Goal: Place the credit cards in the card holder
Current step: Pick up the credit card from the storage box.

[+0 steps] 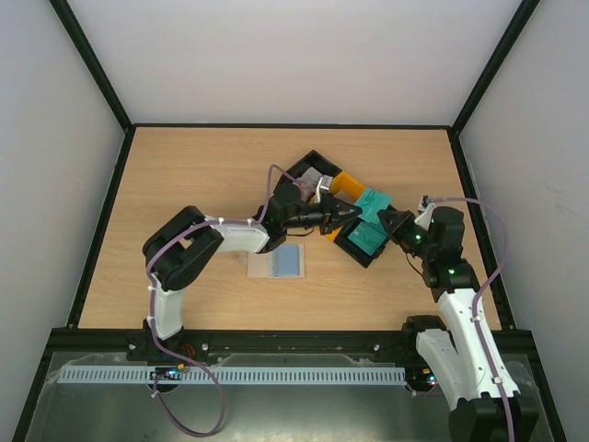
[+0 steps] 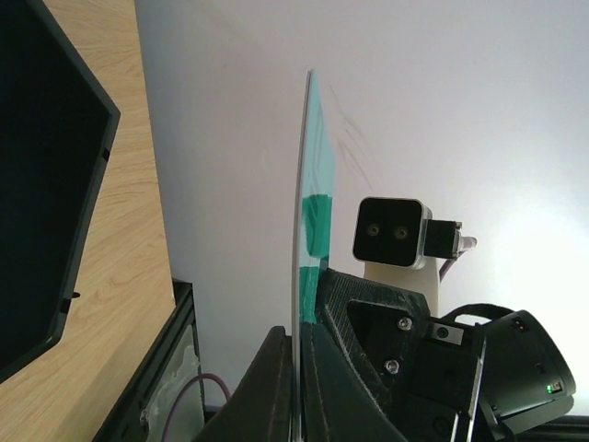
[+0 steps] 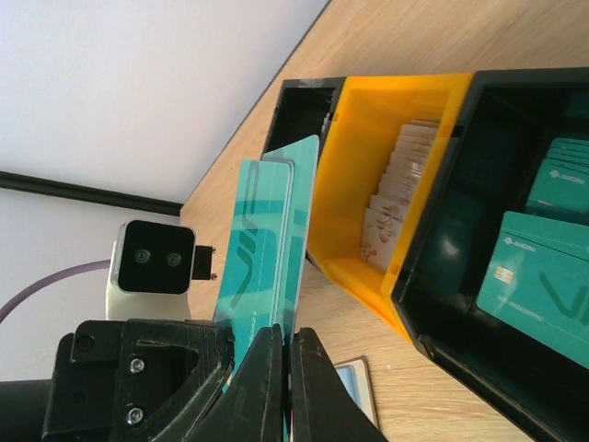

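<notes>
Wooden tabletop (image 1: 184, 175) underneath everything. Mid-tabletop, a cluster of open bins: black bins (image 1: 308, 166) flanking an orange bin (image 3: 368, 184), the orange one packed with white cards with red print (image 3: 396, 198), the nearest black one stacked with teal cards (image 3: 543, 276). Above that cluster, left tool (image 1: 354, 210) and right tool (image 1: 391, 224) meeting tip to tip, each wrist camera facing the other. Both clenched on the same teal credit card (image 1: 375, 204) from opposite ends, held off the tabletop over the bins. Seen edge-on from the left wrist (image 2: 299, 276), pinched at its lower end; seen broadside from the right wrist (image 3: 267, 239), standing up from between closed fingers (image 3: 262, 368) — possibly a second card behind it, hard to tell. Card holder (image 1: 265, 267) flat on the tabletop, a small gap from the bins, just beside the left forearm, a pale blue panel on its right half.
</notes>
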